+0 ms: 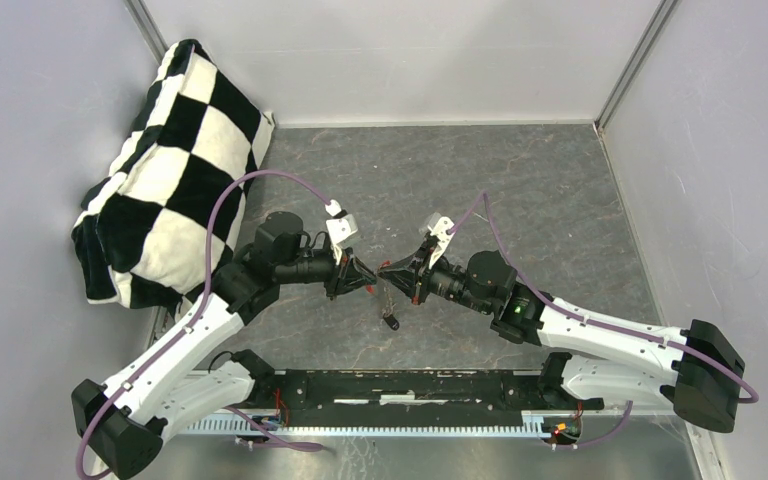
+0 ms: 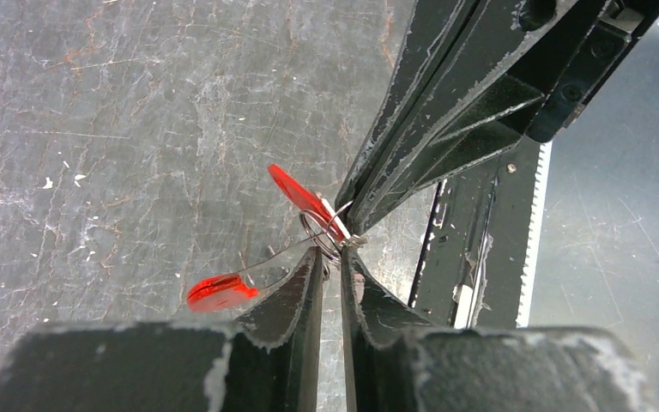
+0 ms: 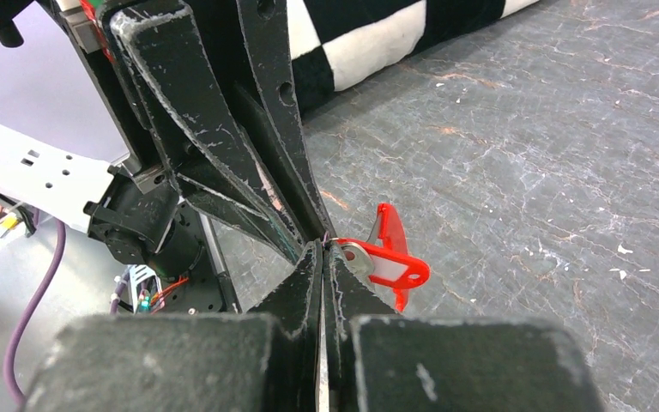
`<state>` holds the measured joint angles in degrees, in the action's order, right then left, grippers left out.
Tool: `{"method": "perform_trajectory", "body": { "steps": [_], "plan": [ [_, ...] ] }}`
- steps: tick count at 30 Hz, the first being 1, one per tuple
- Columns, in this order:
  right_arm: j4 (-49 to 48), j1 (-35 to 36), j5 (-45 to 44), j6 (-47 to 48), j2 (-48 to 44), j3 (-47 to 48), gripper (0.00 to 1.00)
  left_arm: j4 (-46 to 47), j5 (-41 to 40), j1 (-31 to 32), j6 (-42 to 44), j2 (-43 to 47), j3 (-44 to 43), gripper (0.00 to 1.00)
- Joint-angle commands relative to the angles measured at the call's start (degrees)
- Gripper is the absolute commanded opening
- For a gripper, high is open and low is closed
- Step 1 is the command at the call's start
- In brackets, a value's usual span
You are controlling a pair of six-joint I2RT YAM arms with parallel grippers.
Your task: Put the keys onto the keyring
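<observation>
Threading step: keyring (image 2: 322, 225) held above mid counter (image 1: 520, 200), right pincer (image 3: 322, 253) clamped shut on it, left pincer (image 2: 332, 257) nearly together at its wire, grip unclear; dark key (image 1: 390, 322) seemingly lies just nearer, so next the ring likely needs prying open.

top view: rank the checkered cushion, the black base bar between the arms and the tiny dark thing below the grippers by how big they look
1. checkered cushion
2. black base bar, long but much thinner
3. tiny dark thing, a mere speck
</observation>
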<state>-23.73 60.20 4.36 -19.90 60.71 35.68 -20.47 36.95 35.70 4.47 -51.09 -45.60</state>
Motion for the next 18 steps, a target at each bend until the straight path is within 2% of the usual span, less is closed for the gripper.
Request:
{"method": "perform_trajectory", "body": {
  "steps": [1,5,18],
  "plan": [
    [-4.84,-0.09,1.53,1.03,-1.11,1.87,0.00,1.38,-1.62,-0.20,2.37,-0.61,-3.02,0.18],
    [-4.84,-0.10,1.62,1.22,-1.76,1.39,0.00,1.21,-1.78,-0.20,3.12,-0.66,-3.43,0.02],
    [-3.37,-0.15,-2.11,0.87,-4.62,-1.00,0.00,0.51,0.85,-0.19,4.76,1.23,-2.18,0.02]
  ]
}}
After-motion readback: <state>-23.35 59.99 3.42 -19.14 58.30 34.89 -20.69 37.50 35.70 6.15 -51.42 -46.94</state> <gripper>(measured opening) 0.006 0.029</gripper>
